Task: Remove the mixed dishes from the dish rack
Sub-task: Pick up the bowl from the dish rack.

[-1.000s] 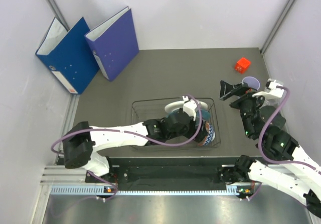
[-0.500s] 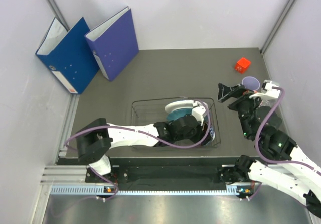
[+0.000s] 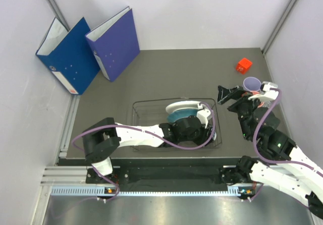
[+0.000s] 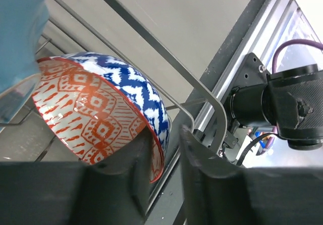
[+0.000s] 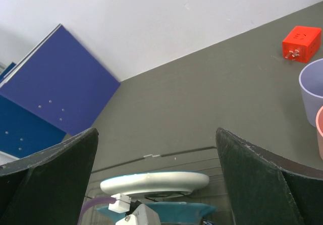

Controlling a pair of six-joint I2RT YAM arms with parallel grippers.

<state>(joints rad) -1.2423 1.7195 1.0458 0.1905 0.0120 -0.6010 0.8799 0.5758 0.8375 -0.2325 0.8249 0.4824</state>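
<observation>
At the upper left of the top view two blue binders (image 3: pixel 86 46) lean against the wall, well away from my work. In the middle lies the dish rack (image 3: pixel 144 115), and my left arm reaches into its right end. There the left wrist view shows my left gripper (image 4: pixel 165 149) spread around the rim of the small red-patterned bowl (image 4: pixel 96 109), one finger inside it and one outside, not yet pinching as far as I can judge. The bowl stands on edge against the rack's end wire, with the teal plate (image 4: pixel 20 28) just beside it.

I see two risks. If I close off-centre, the glazed rim may slide out and the bowl may tip onto the teal plate. If I lift straight up, the rim may catch the top wire running close over it.

At the right my right gripper (image 5: pixel 156 134) hangs wide apart and holds nothing. The lavender cup (image 5: pixel 313 91) and the salmon-pink cup (image 5: pixel 320 134) stand on the table outside the rack, near the small red block (image 3: pixel 244 65).

From the top, my own wrist hides the bowl almost wholly; only the left wrist view shows how the fingers straddle it. The right wrist view alone shows the white plate (image 5: pixel 154 183) above the teal one from the side.
</observation>
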